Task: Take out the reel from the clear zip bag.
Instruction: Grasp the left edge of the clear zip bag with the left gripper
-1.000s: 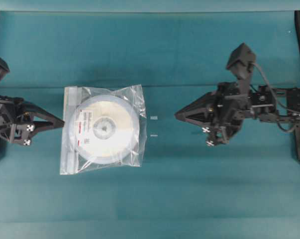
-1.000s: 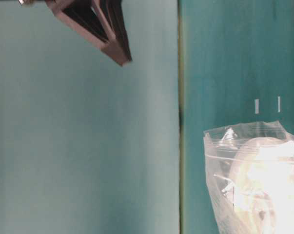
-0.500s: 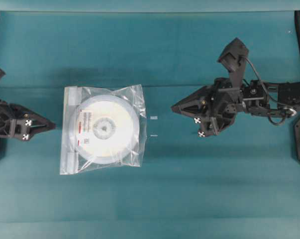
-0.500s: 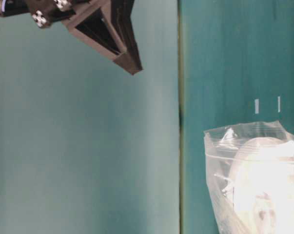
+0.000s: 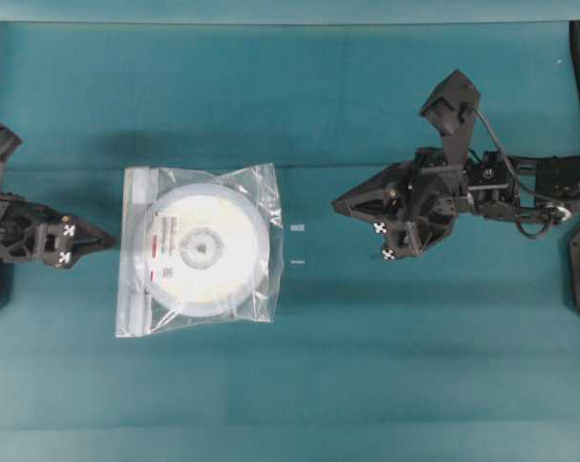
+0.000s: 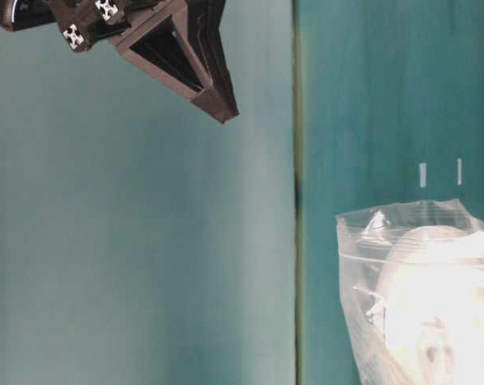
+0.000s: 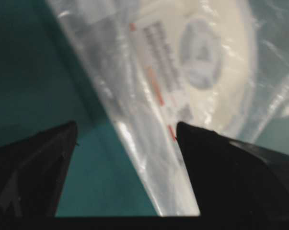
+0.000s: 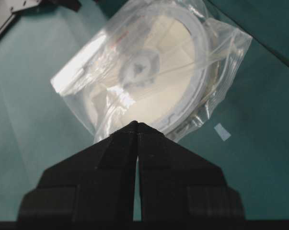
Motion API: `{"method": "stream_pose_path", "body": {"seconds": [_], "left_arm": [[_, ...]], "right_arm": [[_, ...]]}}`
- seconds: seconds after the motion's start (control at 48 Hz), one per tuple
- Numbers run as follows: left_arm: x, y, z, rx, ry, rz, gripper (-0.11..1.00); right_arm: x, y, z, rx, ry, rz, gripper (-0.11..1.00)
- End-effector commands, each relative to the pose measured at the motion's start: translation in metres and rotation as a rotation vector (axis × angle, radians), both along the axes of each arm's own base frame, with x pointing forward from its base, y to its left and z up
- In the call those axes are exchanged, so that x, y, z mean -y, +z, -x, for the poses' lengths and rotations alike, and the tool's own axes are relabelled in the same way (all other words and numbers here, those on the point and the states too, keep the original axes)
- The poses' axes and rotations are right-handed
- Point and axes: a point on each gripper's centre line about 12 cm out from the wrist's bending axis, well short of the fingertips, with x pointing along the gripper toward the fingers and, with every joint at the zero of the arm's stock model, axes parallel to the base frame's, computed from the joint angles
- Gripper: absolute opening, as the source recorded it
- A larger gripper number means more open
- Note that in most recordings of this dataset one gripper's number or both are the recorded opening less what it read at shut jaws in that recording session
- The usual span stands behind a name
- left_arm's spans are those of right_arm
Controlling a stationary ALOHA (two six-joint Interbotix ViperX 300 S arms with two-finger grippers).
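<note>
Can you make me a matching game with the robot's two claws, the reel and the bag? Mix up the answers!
1 left gripper
2 right gripper
3 reel
4 bag

a shut, holding nothing
b inside something see-through
c open, near the bag's zip edge
d lying flat on the teal table

Pairs: 1-c, 2-a, 3-b, 4-d

A crinkly, glossy clear plastic bag with a whitish zip strip encloses a smooth cream plastic reel bearing a white paper label. It lies on a matt teal cloth-like table cover. Both grippers look like matt black plastic.
</note>
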Motion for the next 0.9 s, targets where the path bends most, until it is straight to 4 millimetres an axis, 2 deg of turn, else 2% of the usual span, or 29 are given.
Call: {"method": "stream_pose_path", "body": {"seconds": [0.0,0.208,0.625,0.875], "left_arm": [[-0.001,-0.005,-0.003,-0.005,0.014,0.019,0.91],[-0.001,-0.016,-0.008,-0.012,0.022,0.032,0.91],[0.0,-0.022,-0.03,0.025,-0.001,0.028,0.91],[0.002,-0.026,-0.036,0.006,-0.014,0.034,0.91]], "right_arm": [[0.001,0.007,-0.003,0.026,-0.008,-0.01,0.0],[0.001,0.008,-0.004,0.028,-0.008,-0.01,0.0],[0.001,0.007,-0.003,0.026,-0.007,-0.009,0.0],[0.0,0.007,-0.003,0.023,-0.007,-0.01,0.0]]}}
